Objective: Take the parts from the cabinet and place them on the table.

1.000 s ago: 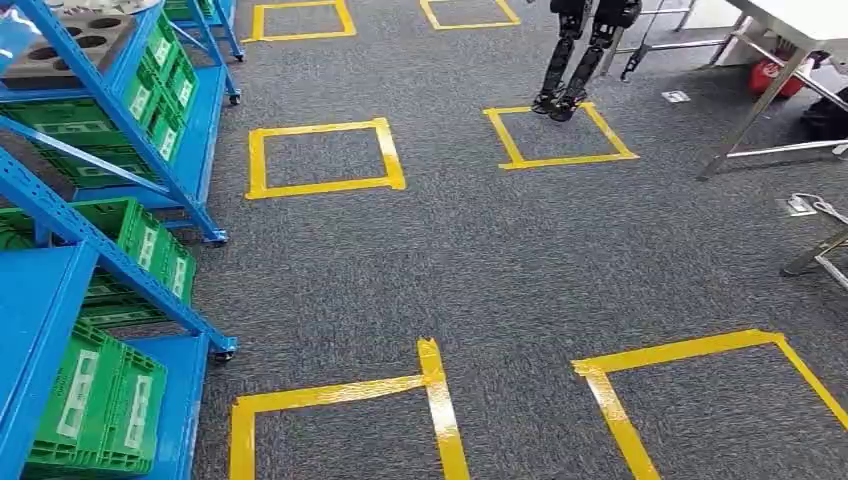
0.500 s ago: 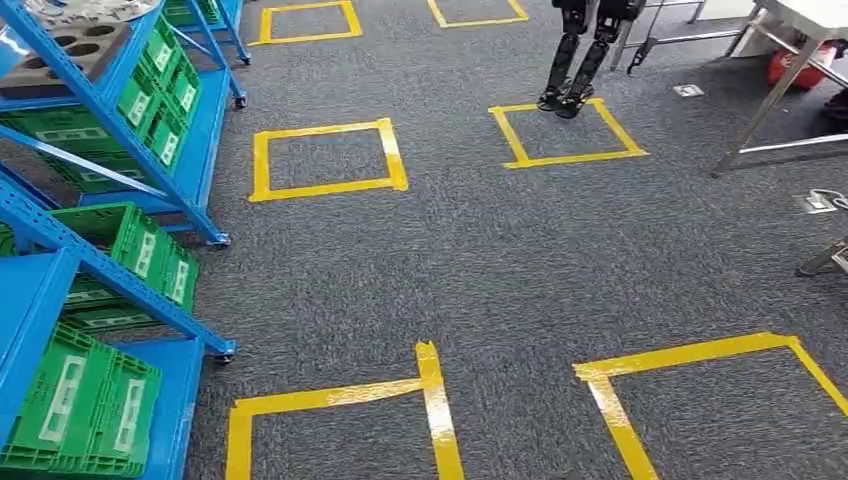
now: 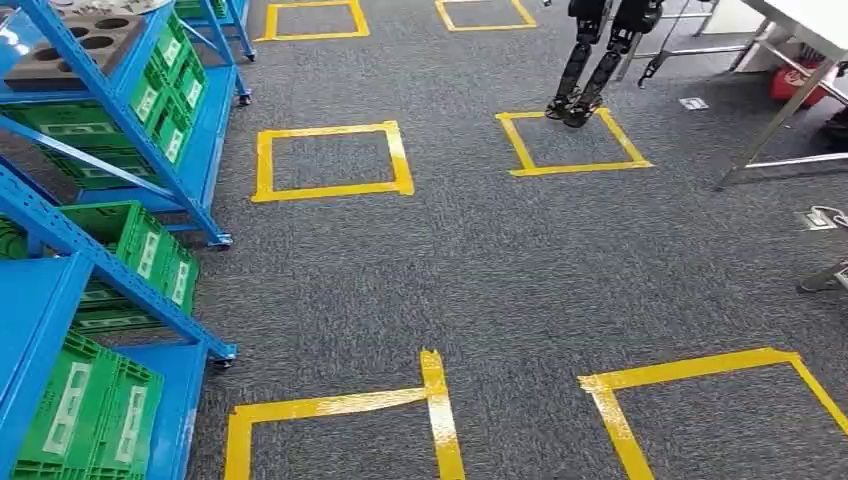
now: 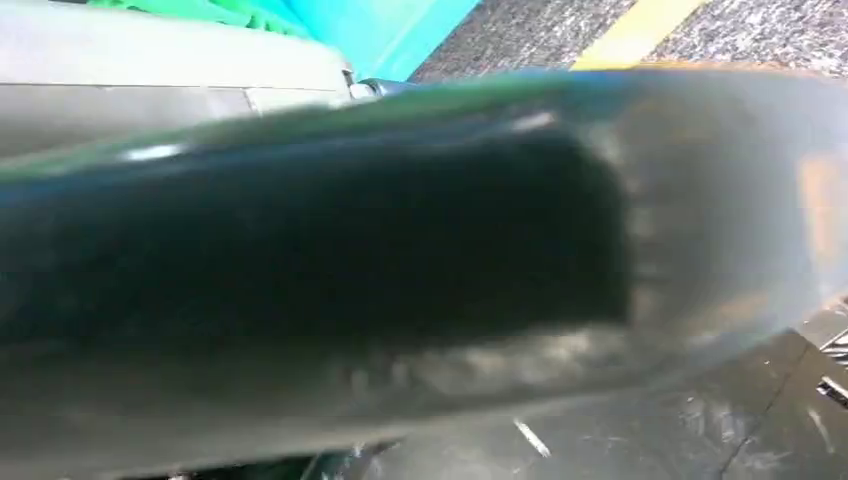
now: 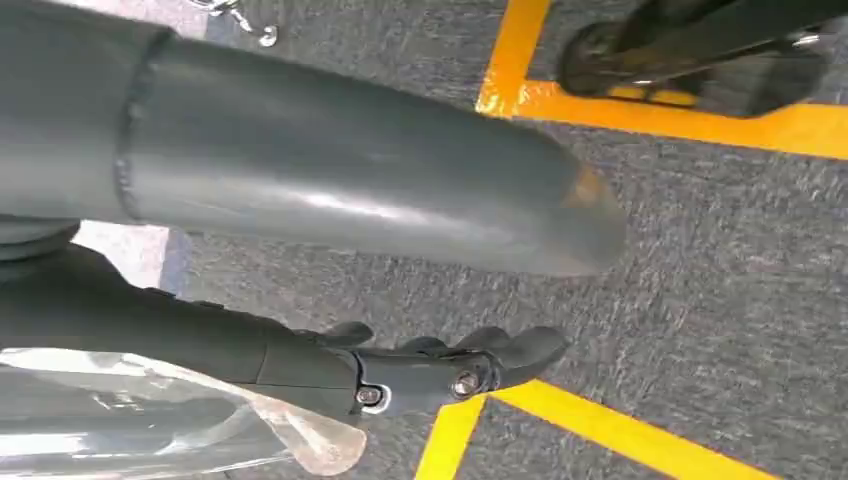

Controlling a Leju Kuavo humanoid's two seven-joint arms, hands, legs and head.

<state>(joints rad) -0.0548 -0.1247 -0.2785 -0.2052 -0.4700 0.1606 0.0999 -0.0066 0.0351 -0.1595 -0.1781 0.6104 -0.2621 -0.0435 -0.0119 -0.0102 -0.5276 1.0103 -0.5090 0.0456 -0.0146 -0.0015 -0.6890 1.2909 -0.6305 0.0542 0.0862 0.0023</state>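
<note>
Blue cabinet (image 3: 110, 150) runs along the left side of the grey carpet (image 3: 480, 270), green crates (image 3: 150, 250) on its shelves and a grey part tray (image 3: 80, 45) up top. Right hand (image 5: 300, 260) has clear plastic beside its dark fingers (image 5: 440, 365). Left hand (image 4: 400, 270) is a blur, can't tell its state. White table (image 3: 810, 25) sits at the far right.

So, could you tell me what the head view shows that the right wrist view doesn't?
The head view adds the blue racks with green crates, another robot's legs and a table. The right wrist view adds the right hand with clear plastic by its fingers; whether it is held is unclear. Both share grey carpet and yellow tape.
</note>
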